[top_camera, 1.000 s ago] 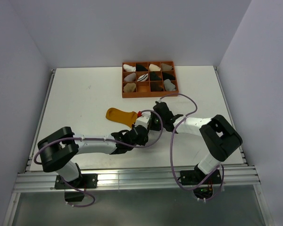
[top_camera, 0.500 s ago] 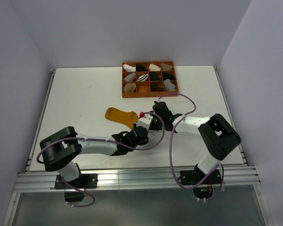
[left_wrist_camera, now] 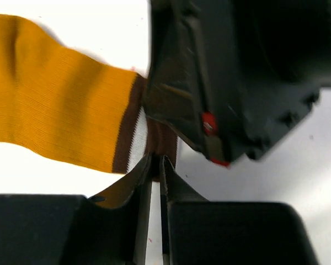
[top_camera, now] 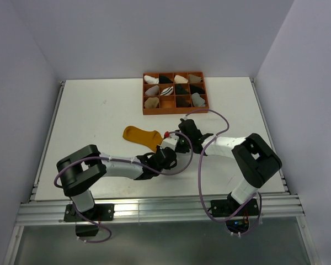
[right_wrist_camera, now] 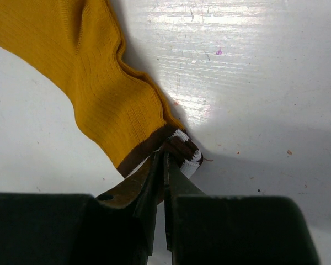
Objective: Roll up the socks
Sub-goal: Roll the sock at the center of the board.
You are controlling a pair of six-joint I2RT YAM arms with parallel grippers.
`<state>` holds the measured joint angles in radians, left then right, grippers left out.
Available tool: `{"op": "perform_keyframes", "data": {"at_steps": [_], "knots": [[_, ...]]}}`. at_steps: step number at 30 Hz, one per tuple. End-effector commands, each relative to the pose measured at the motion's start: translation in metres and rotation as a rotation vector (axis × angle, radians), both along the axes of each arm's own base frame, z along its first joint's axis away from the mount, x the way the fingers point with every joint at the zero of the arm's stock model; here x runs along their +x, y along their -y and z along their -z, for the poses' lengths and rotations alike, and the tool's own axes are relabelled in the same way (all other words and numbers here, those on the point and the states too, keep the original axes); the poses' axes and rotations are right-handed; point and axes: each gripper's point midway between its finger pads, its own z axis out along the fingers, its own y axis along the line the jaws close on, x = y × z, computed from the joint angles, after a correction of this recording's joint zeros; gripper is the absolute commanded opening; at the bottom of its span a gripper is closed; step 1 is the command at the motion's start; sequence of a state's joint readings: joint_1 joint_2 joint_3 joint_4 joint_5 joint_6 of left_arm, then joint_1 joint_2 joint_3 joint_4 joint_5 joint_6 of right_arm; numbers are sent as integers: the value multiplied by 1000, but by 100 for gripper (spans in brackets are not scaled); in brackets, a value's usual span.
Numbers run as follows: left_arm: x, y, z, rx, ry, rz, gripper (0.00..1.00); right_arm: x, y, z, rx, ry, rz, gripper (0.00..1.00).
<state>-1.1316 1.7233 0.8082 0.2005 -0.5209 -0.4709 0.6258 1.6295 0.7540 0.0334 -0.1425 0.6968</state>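
Left gripper and right gripper each pinch the cuff of the yellow sock (toe toward the table's left edge); roll evenly, both sides level.

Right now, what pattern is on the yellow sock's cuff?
Brown and white stripes on the cuff, clearest in the right wrist view.

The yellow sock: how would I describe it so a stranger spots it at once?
On the white table, find the orange compartment tray at the far edge. Nearer than it lies the mustard-yellow sock, its brown-and-white striped cuff pinched by the left pincer and right pincer. Unlike the small bundles in the tray, it lies stretched out loose.
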Motion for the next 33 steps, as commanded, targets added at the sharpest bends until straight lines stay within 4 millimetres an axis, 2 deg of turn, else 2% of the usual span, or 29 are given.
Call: {"op": "perform_keyframes", "data": {"at_steps": [1,3,7,12,13,15,18,22,28,33], "knots": [[15,-5,-4,-28,-32,-78,15,-28,19,33,-110,-120,-23,13],[20,-14,0,-24,-52,-104,14,-28,18,32,-106,-119,-25,13],[19,-9,-6,-44,-54,-66,16,-28,18,33,-107,-124,-27,13],[9,-1,-36,-124,18,36,28,-27,17,32,-107,-122,-28,13],[5,-3,-36,-117,28,53,31,-27,18,33,-109,-124,-28,13],[1,2,-52,-152,72,86,35,-27,17,32,-108,-122,-29,13],[-4,2,-60,-135,119,133,39,-27,16,31,-107,-123,-32,13],[-8,9,-61,-108,141,225,42,-27,17,31,-110,-126,-33,13],[-14,18,-38,-40,118,297,39,-28,16,32,-106,-137,-43,13],[-9,17,-28,2,126,285,38,-24,19,32,-117,-139,-39,13]]}}
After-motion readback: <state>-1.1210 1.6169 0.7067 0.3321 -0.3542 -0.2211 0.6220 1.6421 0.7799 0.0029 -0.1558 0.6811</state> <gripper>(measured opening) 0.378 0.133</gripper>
